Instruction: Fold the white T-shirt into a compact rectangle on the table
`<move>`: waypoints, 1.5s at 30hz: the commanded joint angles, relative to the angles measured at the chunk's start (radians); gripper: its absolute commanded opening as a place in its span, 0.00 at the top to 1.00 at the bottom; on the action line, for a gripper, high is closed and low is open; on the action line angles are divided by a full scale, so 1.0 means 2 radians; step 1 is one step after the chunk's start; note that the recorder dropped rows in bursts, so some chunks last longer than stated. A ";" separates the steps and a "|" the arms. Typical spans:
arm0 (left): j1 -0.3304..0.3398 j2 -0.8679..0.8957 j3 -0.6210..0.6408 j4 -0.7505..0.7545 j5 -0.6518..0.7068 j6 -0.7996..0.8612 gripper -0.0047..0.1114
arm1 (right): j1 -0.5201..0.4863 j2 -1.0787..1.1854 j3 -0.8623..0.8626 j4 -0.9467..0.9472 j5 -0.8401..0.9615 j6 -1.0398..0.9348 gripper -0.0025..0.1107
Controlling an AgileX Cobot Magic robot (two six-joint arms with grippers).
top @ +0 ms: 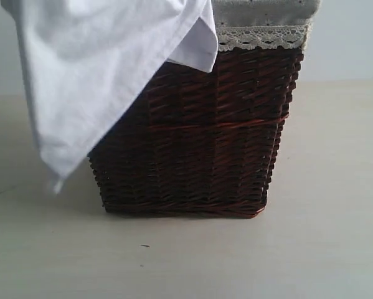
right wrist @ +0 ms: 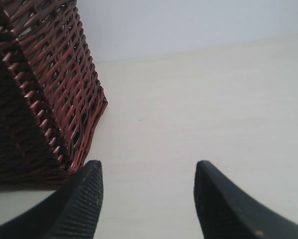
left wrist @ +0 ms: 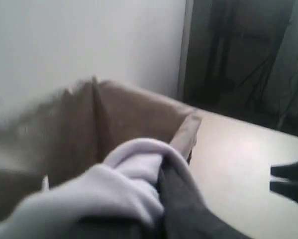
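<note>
two arms, one busy. the left gripper (left wrist: 161, 196) has its jaws pinched together on a bunched fold of the soft white cotton t-shirt (top: 93, 68), and the cloth swells out just ahead of and over the dark fingers. beyond the jaws stands the beige cloth lining (left wrist: 129, 114) of the dark brown wicker basket (top: 198, 143). from outside, the shirt hangs from above, draped across the basket's upper left corner. its lowest tip dangles low over the pale beige table (top: 323, 243); whether it touches i cannot tell. no red lettering shows.

the step in hand reads as lifting the shirt out of the basket. to do it well, raise the pinch straight up until the hem clears the rim, then carry it sideways to open table, since dragging over wicker could snag the cloth or tip the basket. a single bunched grip gives a crumpled drop, so lower slowly and let the tip land first.

the right gripper (right wrist: 149, 199) waits with jaws apart and nothing between them. bare table lies beyond the tips and the basket's wall is just beside one finger. it looks well placed to take a free corner and spread the shirt flat.
</note>
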 commanded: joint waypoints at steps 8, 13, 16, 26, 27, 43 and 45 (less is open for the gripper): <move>0.002 -0.011 -0.173 -0.127 -0.025 0.082 0.96 | 0.001 -0.002 0.002 -0.001 -0.003 -0.001 0.50; 0.002 -0.027 -0.222 -0.140 -0.094 0.082 0.96 | 0.001 -0.002 0.002 -0.001 -0.003 -0.001 0.50; 0.002 -0.037 -0.249 -0.157 -0.186 0.082 0.96 | 0.001 -0.002 0.002 -0.001 -0.003 -0.001 0.50; 0.002 -0.051 -0.299 -0.168 -0.272 0.052 0.96 | 0.001 -0.002 0.002 -0.001 -0.003 -0.001 0.50; 0.002 -0.051 -0.299 -0.163 -0.261 0.040 0.96 | 0.001 -0.002 0.002 -0.001 -0.003 -0.001 0.50; 0.002 -0.029 -0.200 0.083 0.040 -0.278 0.96 | 0.001 -0.002 0.002 -0.001 -0.003 -0.001 0.50; 0.002 -0.029 -0.173 0.081 0.045 -0.277 0.96 | 0.001 -0.002 0.002 -0.001 -0.003 -0.001 0.50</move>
